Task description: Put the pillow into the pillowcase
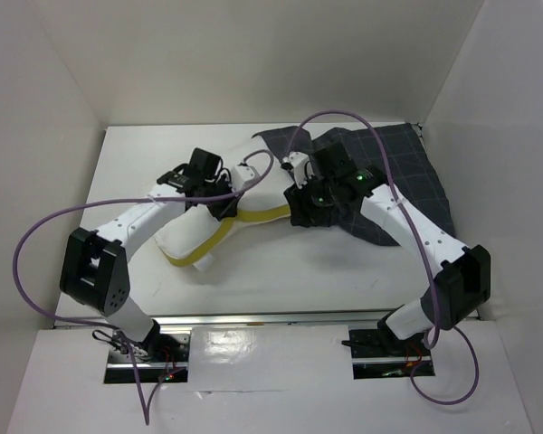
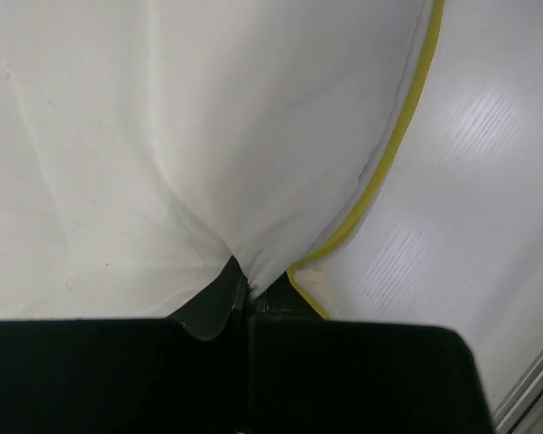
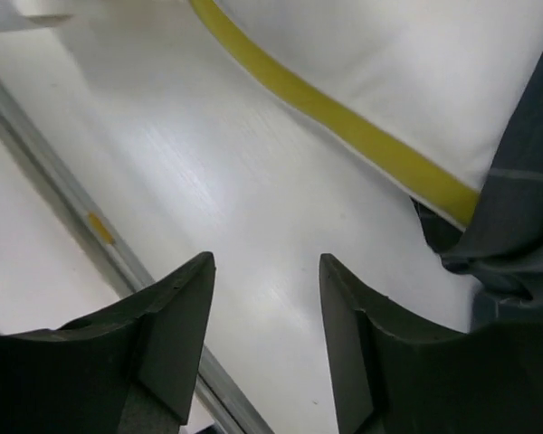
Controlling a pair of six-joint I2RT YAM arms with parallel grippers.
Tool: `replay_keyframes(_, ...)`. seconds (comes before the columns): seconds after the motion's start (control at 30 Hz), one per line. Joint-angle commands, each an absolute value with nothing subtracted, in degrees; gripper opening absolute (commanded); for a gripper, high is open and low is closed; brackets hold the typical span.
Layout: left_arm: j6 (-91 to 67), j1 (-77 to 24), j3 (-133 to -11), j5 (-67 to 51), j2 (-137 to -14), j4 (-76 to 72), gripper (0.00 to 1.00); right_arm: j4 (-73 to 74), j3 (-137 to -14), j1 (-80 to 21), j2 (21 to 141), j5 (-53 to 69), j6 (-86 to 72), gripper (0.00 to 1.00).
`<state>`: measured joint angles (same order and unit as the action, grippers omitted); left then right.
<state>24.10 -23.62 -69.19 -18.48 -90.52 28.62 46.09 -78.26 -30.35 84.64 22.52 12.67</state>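
Observation:
The white pillow (image 1: 188,231) with its yellow band (image 1: 219,237) lies left of the table's middle, its right end lifted toward the pillowcase (image 1: 407,172). The pillowcase is dark grey with a pale grid and is spread at the back right. My left gripper (image 1: 224,206) is shut on a pinch of the pillow's white fabric (image 2: 253,163) beside the yellow edge (image 2: 389,154). My right gripper (image 1: 299,212) is open and empty (image 3: 267,262) above bare table. The pillow's yellow band (image 3: 344,122) and the pillowcase's edge (image 3: 525,199) lie just beyond its fingers.
An aluminium rail (image 1: 271,318) runs along the table's near edge and also shows in the right wrist view (image 3: 72,208). White walls close in the left, back and right sides. Purple cables (image 1: 36,235) loop over both arms.

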Motion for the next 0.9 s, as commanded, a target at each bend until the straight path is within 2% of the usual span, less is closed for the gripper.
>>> replay_keyframes(0.0,17.50,-21.10,-75.92,-27.06,-92.02,32.34,0.00,42.63,-75.33,-30.59,80.87,10.22,9.77,0.55)
replay_keyframes(0.2,16.88,-18.55,-80.06,-29.96,-94.13,35.33,0.00,37.46,-69.44,-30.59,79.10,-7.27,8.44,0.44)
replay_keyframes(0.37,17.49,-18.54,-81.30,-31.20,-94.66,37.08,0.00,34.29,-68.29,-29.00,80.51,-8.79,7.21,0.41)
replay_keyframes(0.63,18.02,-18.02,-81.21,-31.20,-94.66,37.62,0.00,32.70,-73.90,-26.19,85.08,-1.68,6.16,0.41)
replay_keyframes(0.87,18.02,-18.02,-80.16,-31.20,-94.13,37.62,0.00,34.45,-76.38,-25.66,83.85,11.75,6.77,0.40)
